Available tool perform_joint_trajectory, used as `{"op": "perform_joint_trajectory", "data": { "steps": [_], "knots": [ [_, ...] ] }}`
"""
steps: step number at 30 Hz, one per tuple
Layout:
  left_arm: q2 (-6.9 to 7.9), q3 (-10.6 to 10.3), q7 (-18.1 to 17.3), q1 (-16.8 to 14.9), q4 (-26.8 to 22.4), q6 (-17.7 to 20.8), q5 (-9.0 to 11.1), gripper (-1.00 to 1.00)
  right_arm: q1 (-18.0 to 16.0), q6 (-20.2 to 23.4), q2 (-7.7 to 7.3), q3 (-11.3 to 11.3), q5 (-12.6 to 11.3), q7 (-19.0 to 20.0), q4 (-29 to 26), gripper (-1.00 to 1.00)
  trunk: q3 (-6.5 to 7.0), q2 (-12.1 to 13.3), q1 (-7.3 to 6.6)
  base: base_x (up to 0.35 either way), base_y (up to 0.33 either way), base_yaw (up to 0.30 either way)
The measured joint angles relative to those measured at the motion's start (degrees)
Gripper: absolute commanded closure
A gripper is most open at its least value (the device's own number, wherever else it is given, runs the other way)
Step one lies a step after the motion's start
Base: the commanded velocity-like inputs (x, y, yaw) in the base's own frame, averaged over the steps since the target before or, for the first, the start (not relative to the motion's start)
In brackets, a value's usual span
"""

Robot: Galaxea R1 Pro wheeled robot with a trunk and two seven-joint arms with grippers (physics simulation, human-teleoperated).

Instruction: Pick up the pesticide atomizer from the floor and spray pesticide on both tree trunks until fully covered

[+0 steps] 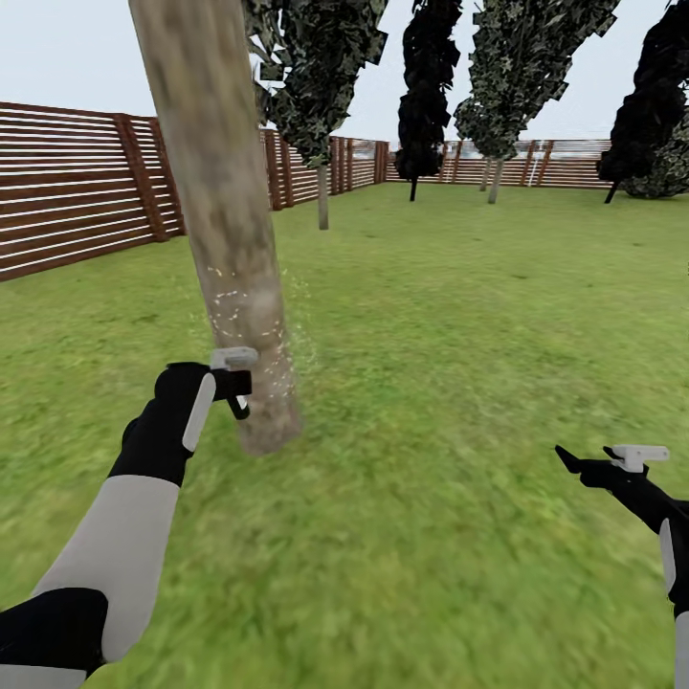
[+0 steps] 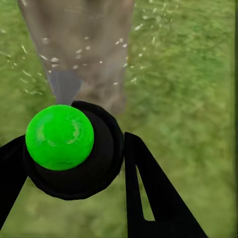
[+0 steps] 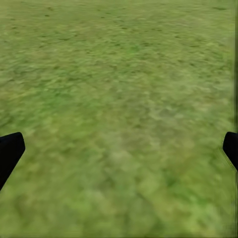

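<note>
A green lawn (image 1: 431,316) runs back to a brown slatted fence (image 1: 77,191), with dark columnar trees (image 1: 426,86) lined up toward twelve o'clock under a pale sky. Close in, at about eleven o'clock from the robot, a thick mottled grey-brown trunk (image 1: 215,191) leans up out of the grass.

The left gripper (image 1: 234,383) sits just beside the lower trunk, its fingers clenched around the pesticide atomizer (image 2: 74,148), whose bright green dot (image 2: 59,136) glows in the left wrist view. White specks of pesticide (image 1: 234,306) dot the bark above the gripper and drift off to the trunk's right. The right gripper (image 1: 598,467) hangs low at four o'clock, well apart from the tree, with its fingers spread wide over bare grass and nothing between them.

As I read it, the spraying of this first trunk is under way, and only a band low down looks speckled. The next move likely calls for sweeping the nozzle upward and round the trunk while keeping it aimed at the bark, before going to look for the second tree.
</note>
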Motion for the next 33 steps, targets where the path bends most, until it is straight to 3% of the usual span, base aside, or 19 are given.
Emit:
{"op": "perform_joint_trajectory", "data": {
  "steps": [7,16,21,28,33],
  "knots": [
    [0.00,0.0,0.0,0.0,0.0,0.0,0.0,1.00,0.0,0.0,0.00,0.0,0.0,0.0,0.0,-1.00,0.00,0.0,0.00,0.000,-0.271,0.017],
    [0.00,0.1,0.1,0.0,0.0,0.0,0.0,1.00,0.0,0.0,0.00,0.0,0.0,0.0,0.0,-1.00,0.00,0.0,0.00,0.000,-0.271,0.226],
    [0.08,0.1,0.2,0.0,0.0,0.0,-0.1,1.00,0.0,0.0,0.00,0.1,0.0,0.0,0.0,-1.00,0.00,0.0,0.00,0.021,-0.271,0.020],
    [0.01,0.1,0.2,0.0,0.0,0.0,-0.1,1.00,0.0,0.1,-0.08,0.0,0.1,0.0,0.0,-1.00,0.00,0.0,0.00,0.166,-0.250,0.016],
    [0.00,0.1,0.2,0.0,0.0,0.0,-0.1,1.00,0.0,0.1,-0.04,0.0,0.1,0.1,0.0,-1.00,0.00,0.0,0.00,0.182,-0.240,0.253]
  ]
}}
